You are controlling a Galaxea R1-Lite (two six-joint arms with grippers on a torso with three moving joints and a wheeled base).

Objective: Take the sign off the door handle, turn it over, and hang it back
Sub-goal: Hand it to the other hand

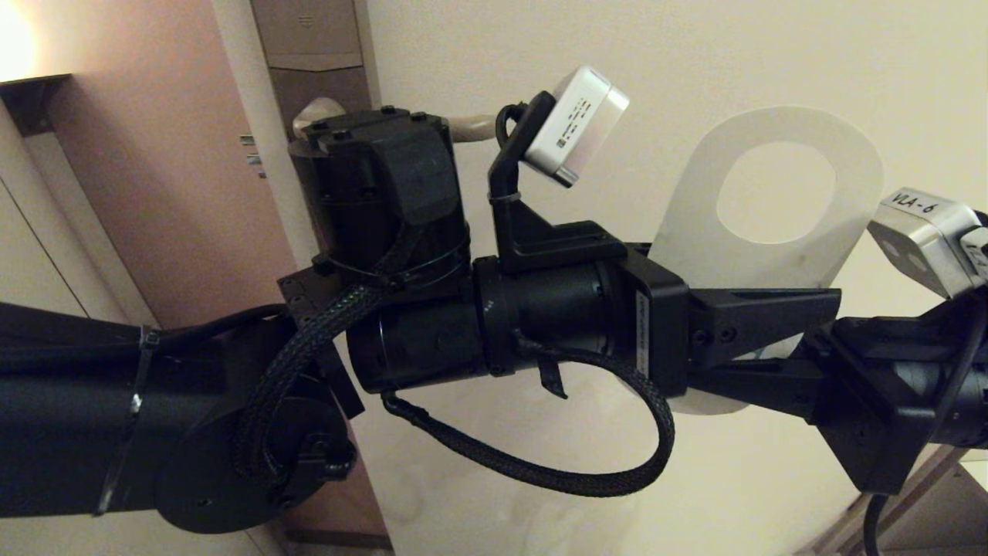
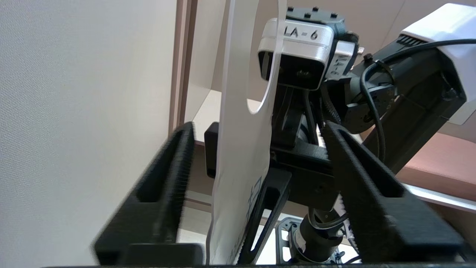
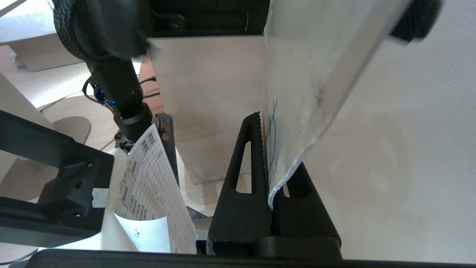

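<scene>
The sign (image 1: pixel 691 232) stands upright in the air, white side facing me, with its oval hole at the top. My right gripper (image 3: pixel 266 126) is shut on the sign's (image 3: pixel 305 74) lower edge, where blue print shows beside one finger. My left gripper (image 2: pixel 258 128) is open; its two fingers stand wide on either side of the sign (image 2: pixel 238 130) and do not touch it. The left arm reaches across in front of me and hides most of the door handle (image 1: pixel 472 127). Only a pale stretch of the handle's bar shows behind the arm.
The cream door (image 1: pixel 772 54) fills the background just behind the sign. A door frame (image 1: pixel 247 154) and a brown wall panel (image 1: pixel 154 193) lie to the left. A printed paper sheet (image 3: pixel 148 178) hangs on the robot's body below the right gripper.
</scene>
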